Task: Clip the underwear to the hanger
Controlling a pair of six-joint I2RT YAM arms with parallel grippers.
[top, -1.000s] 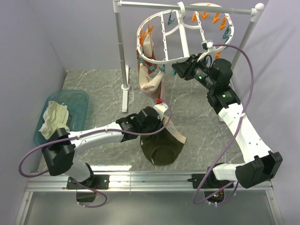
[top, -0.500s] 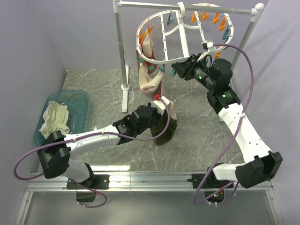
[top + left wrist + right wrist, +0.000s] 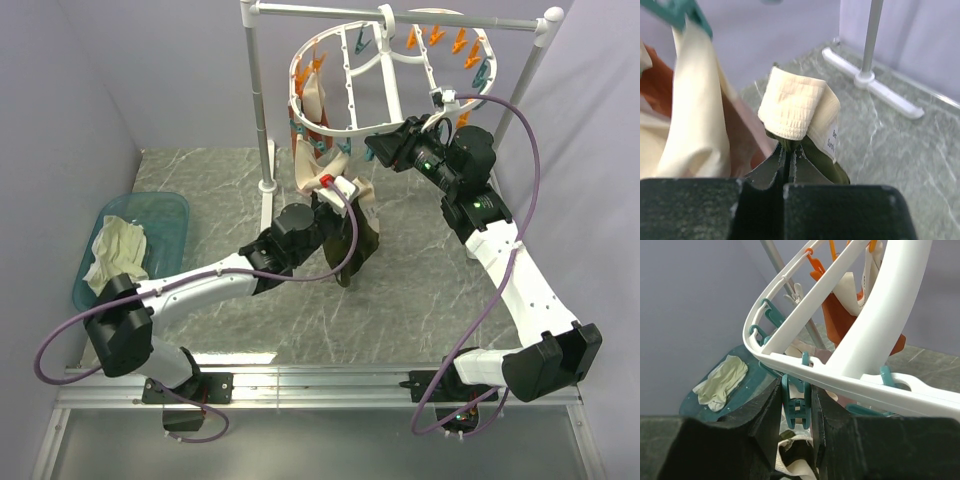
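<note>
The left fingers [image 3: 762,172] are pinched tight on the dark olive-green underwear with the pale beige waistband [image 3: 795,112]. They hold it by a fold just under the waistband, up in the air over the grey marble table [image 3: 420,270]. The underwear hangs long way up and down, waistband on top, dark part dangling below.

A bit farther back and higher, the right fingers [image 3: 765,415] are grasping a teal plastic clothespin [image 3: 796,412]. It sits on the near rim of the big white oval plastic hanger [image 3: 860,345]. The waistband is just below that clothespin, near it, and I cannot tell if they touch. I think the left arm, which carries the underwear, must lift the waistband up into the clothespin's mouth.
</note>
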